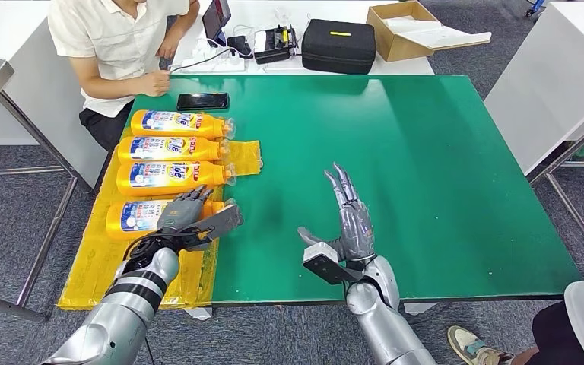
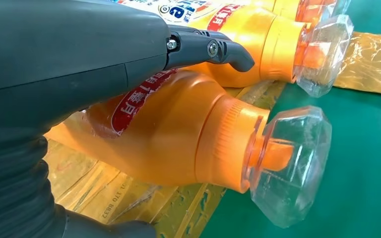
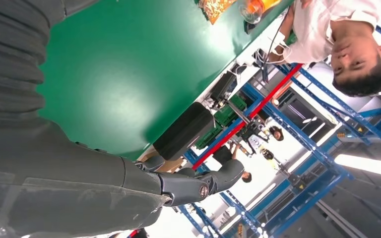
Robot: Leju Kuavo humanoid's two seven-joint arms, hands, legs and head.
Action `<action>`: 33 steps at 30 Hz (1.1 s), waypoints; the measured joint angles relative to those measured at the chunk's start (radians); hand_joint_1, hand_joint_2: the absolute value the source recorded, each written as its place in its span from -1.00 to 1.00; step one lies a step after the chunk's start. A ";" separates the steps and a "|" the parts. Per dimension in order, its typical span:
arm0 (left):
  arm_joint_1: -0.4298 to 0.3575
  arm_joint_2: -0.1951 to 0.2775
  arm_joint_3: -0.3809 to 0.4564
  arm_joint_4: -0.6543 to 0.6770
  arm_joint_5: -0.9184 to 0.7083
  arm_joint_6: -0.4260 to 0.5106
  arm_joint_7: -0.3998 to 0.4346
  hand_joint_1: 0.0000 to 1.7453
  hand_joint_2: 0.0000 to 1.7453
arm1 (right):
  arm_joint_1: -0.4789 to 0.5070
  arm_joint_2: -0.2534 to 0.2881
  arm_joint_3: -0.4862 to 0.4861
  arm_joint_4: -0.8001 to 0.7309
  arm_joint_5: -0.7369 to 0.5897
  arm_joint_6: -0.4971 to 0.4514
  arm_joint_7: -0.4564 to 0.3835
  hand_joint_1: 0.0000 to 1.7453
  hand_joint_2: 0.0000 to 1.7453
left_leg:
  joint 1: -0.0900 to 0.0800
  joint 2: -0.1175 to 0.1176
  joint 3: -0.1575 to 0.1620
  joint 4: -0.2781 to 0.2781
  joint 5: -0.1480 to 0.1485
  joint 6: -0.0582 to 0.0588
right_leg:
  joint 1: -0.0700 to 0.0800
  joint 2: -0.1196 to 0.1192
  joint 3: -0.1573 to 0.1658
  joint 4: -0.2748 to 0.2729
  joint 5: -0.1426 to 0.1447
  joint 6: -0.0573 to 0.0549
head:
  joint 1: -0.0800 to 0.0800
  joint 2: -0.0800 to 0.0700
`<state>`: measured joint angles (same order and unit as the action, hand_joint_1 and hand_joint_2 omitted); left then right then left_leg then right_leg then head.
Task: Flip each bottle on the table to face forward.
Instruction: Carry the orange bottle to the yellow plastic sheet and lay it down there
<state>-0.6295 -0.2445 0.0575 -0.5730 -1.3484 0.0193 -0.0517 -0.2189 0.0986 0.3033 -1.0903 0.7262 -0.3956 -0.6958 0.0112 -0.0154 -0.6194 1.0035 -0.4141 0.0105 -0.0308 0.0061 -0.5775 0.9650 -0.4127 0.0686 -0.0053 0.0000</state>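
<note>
Several orange bottles with clear caps lie side by side on a yellow sheet at the left of the green table. The three farther ones show their labels upward. My left hand hovers open over the nearest bottle around its neck end. In the left wrist view that bottle lies on the sheet with its clear cap over the green surface, my fingers over it. My right hand hovers open over the table's front middle, fingers straight.
A black phone lies just beyond the bottles. A person sits at the far left corner. A black case and a cardboard box stand on the white table behind. Another person's shoe shows at the front right.
</note>
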 joint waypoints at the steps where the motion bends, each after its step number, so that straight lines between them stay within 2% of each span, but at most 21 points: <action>1: 0.000 0.000 0.001 0.001 0.005 0.000 -0.010 -1.00 1.00 | -0.001 -0.001 0.002 0.002 -0.003 -0.002 0.000 -1.00 1.00 | 0.000 0.000 0.000 0.000 0.000 0.000 | 0.000 0.000 0.000 0.000 0.000 0.000 | 0.000 0.000; 5: 0.009 -0.004 -0.003 -0.004 0.025 0.017 -0.061 -1.00 1.00 | -0.003 -0.007 0.005 0.010 -0.007 -0.014 0.000 -1.00 1.00 | 0.000 0.000 0.000 0.000 0.000 0.000 | 0.000 0.000 0.000 0.000 0.000 0.000 | 0.000 0.000; 8: 0.065 -0.025 -0.033 -0.084 0.088 0.035 -0.119 -1.00 1.00 | 0.004 -0.009 0.002 0.010 0.015 -0.015 0.000 -1.00 1.00 | 0.000 0.000 0.000 0.000 0.000 0.000 | 0.000 0.000 0.000 0.000 0.000 0.000 | 0.000 0.000; 11: 0.181 -0.047 -0.108 -0.279 0.229 0.033 -0.161 -1.00 1.00 | 0.035 -0.010 -0.019 -0.017 0.039 -0.003 0.000 -1.00 1.00 | -0.001 0.000 -0.001 0.000 0.000 0.000 | -0.001 0.000 -0.001 0.000 0.000 0.000 | 0.000 0.000; 15: 0.326 -0.052 -0.226 -0.565 0.400 0.041 -0.175 -1.00 1.00 | 0.094 -0.003 -0.066 -0.103 -0.012 0.030 0.000 -1.00 1.00 | -0.001 -0.001 -0.003 0.000 -0.001 0.000 | -0.001 0.000 -0.003 0.000 -0.001 0.000 | 0.000 0.000; 20: 0.439 -0.051 -0.292 -0.805 0.601 0.045 -0.217 -1.00 1.00 | 0.152 0.021 -0.143 -0.219 -0.027 0.083 0.000 -1.00 1.00 | 0.000 0.000 -0.004 0.000 -0.002 -0.001 | 0.000 0.000 -0.004 0.000 -0.001 0.000 | 0.000 0.000; 25: 0.482 -0.048 -0.309 -0.919 0.639 0.042 -0.229 -1.00 1.00 | 0.177 0.037 -0.182 -0.278 -0.026 0.095 0.000 -1.00 1.00 | 0.000 0.000 -0.003 0.000 -0.001 -0.001 | 0.000 0.000 -0.004 0.000 -0.001 0.000 | 0.000 0.000; 30: 0.502 -0.048 -0.313 -0.968 0.728 0.039 -0.256 -1.00 1.00 | 0.187 0.046 -0.196 -0.296 -0.006 0.103 0.000 -1.00 1.00 | 0.000 0.000 -0.003 0.000 -0.001 0.000 | 0.000 0.000 -0.003 0.000 -0.001 0.000 | 0.000 0.000; 33: 0.511 -0.047 -0.314 -0.993 0.767 0.037 -0.274 -1.00 1.00 | 0.192 0.051 -0.202 -0.303 -0.036 0.133 0.000 -1.00 1.00 | 0.000 0.000 -0.003 0.000 -0.001 0.000 | 0.000 0.000 -0.003 0.000 -0.001 0.000 | 0.000 0.000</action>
<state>-0.1183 -0.2919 -0.2564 -1.5662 -0.5816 0.0561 -0.3257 -0.0272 0.1495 0.1016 -1.3930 0.6902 -0.2623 -0.6962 0.0111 -0.0159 -0.6222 1.0034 -0.4149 0.0104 -0.0309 0.0058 -0.5809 0.9646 -0.4132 0.0685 -0.0053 0.0000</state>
